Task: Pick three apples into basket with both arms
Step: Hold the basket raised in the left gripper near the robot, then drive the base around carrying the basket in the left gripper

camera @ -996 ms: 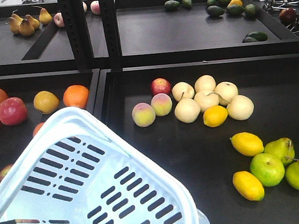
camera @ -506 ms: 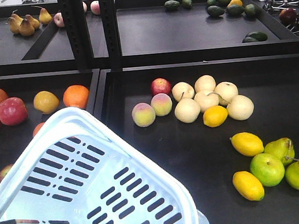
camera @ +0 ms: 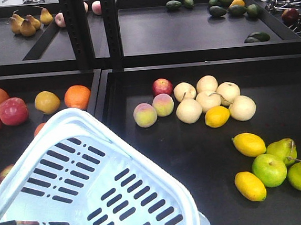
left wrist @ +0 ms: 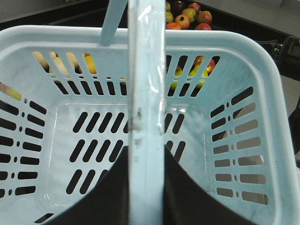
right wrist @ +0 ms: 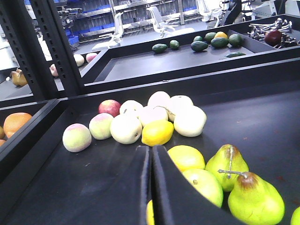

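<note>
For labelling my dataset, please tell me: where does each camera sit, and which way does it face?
Front view: high on the robot, looking down at fruit shelves; basket at lower left, left end effector partly visible in the corner.
Left wrist view: above the basket, looking into it; the left end effector grips its handle.
Right wrist view: low over the right tray, facing the far shelf; the shut right end effector shows below.
Shared: front and right wrist views both show the lemon beside pale round pears.
</note>
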